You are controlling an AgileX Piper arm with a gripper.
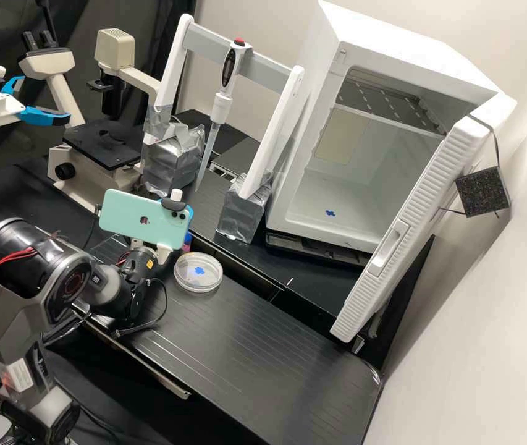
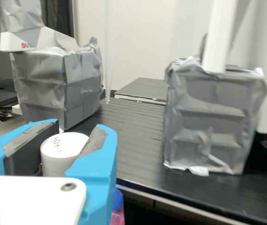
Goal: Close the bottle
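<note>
Black bench [image 1: 232, 346] met pale wall [image 1: 492, 334], fridge [image 1: 424, 46] at two o'clock from our claw [image 1: 163, 253], part-open, gripping the cap [image 2: 62, 146]; its axis stood upright, top towards twelve.

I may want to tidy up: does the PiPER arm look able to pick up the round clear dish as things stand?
Probably not just now: the end effector has a white cap between its fingers, though the dish itself looks unobstructed.
</note>
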